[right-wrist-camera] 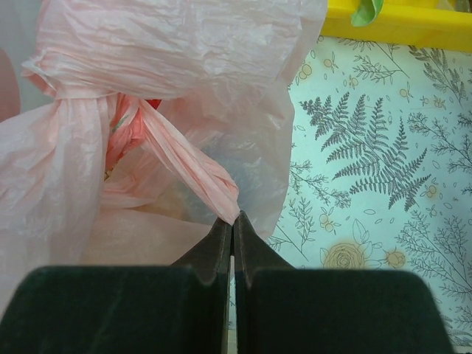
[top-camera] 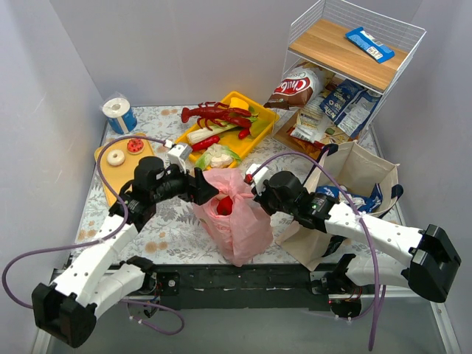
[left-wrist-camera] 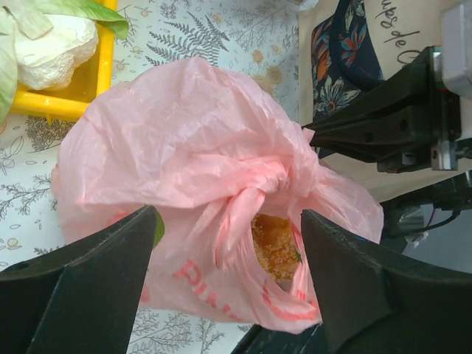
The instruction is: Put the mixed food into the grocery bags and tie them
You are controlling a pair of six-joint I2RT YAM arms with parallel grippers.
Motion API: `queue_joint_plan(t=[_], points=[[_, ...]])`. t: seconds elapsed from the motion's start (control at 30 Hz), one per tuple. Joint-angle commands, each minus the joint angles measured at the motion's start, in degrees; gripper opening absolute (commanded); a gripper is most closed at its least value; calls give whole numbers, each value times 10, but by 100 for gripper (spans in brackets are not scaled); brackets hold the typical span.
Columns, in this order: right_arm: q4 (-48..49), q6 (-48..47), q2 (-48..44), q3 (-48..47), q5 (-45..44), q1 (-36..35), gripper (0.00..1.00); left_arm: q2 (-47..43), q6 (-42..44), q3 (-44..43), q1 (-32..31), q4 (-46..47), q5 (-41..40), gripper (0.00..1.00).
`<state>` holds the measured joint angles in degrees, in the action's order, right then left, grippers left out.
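The pink grocery bag [top-camera: 232, 214] stands in the middle between both arms, its handles twisted into a knot [left-wrist-camera: 265, 181]. Orange crumbed food [left-wrist-camera: 274, 243] and a red piece [top-camera: 225, 206] show through its mouth. My left gripper [left-wrist-camera: 227, 221] is open, its fingers wide on either side of the bag's top and a loose handle end, touching neither. My right gripper [right-wrist-camera: 233, 217] is shut on the tip of a twisted handle strand [right-wrist-camera: 188, 158], which runs taut to the knot. The beige canvas tote [top-camera: 361, 173] stands at the right with blue packets inside.
A yellow tray [top-camera: 259, 112] behind the bag holds a red lobster [top-camera: 217, 113] and vegetables. A wire shelf [top-camera: 354, 55] at the back right holds snack packets [top-camera: 332, 103]. A paper roll [top-camera: 119, 114] and an orange board [top-camera: 110, 173] sit at the left.
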<state>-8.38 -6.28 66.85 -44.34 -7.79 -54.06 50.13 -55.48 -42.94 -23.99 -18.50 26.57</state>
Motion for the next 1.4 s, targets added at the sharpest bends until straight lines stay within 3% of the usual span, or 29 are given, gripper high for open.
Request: queue_joint_plan(t=[0.0,0.1,0.23,0.47,0.5,0.53,0.73,0.97,1.03,1.23,1.37], points=[[25,-6,-16,-7,9,1,1,51,65,-47,4,-23,43,79],[26,-6,-21,-5,4,1,1,75,75,-48,5,-29,64,75],[25,-5,-22,-6,1,1,1,68,72,-39,6,-24,65,61],[22,-7,-14,-11,0,2,1,59,43,-15,8,12,65,24],[21,-7,-12,-15,-2,1,1,58,29,-12,8,17,63,12],[17,-3,-10,-20,-6,1,1,56,24,-10,8,22,60,7],[-42,19,1,-94,-85,1,1,23,-23,-11,8,54,-11,0],[-64,41,-8,-182,-282,2,1,12,-135,-3,8,107,-52,0],[-70,50,-4,-181,-309,6,1,-3,-169,21,8,111,-96,0],[-70,126,-1,-70,-338,99,1,-77,-269,94,10,62,-285,0],[-56,150,6,-24,-306,218,1,-134,-339,141,18,-42,-355,0]])
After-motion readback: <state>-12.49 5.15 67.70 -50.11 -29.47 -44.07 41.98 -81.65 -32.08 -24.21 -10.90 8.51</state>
